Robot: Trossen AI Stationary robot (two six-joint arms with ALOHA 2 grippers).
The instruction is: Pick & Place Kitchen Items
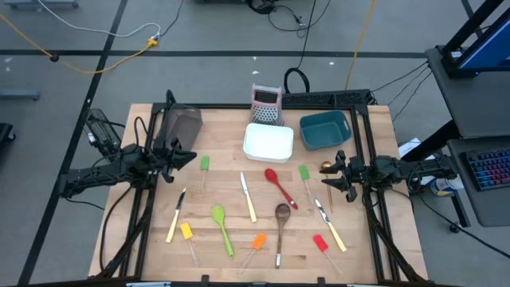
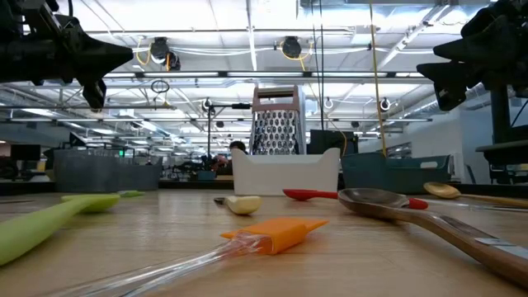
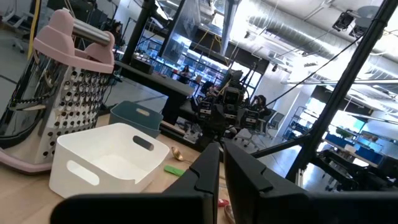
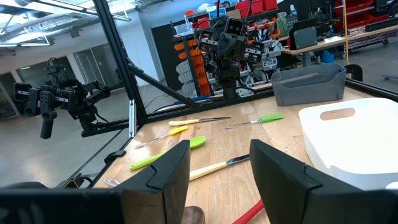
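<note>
The kitchen items lie flat and spread over the wooden table (image 1: 143,255). Among them are a green spoon (image 1: 221,227), a red spoon (image 1: 279,185), a wooden spoon (image 1: 281,227), a gold spoon (image 1: 326,169), cream-handled knives (image 1: 248,195) and an orange-headed spatula (image 2: 276,233). My left gripper (image 1: 191,156) hovers at the table's left side, pointing level toward the right, and is shut (image 3: 221,146) with nothing held. My right gripper (image 1: 328,182) hovers at the right side and points level toward the left. It is open (image 4: 221,149) with nothing between its fingers.
At the table's far side stand a white bin (image 1: 268,141), a teal bin (image 1: 325,130), a dark mesh bin (image 1: 179,126) and an upright pink-and-silver grater (image 1: 266,104). A black frame (image 1: 374,231) runs along the table's edges. Bare wood shows between the utensils.
</note>
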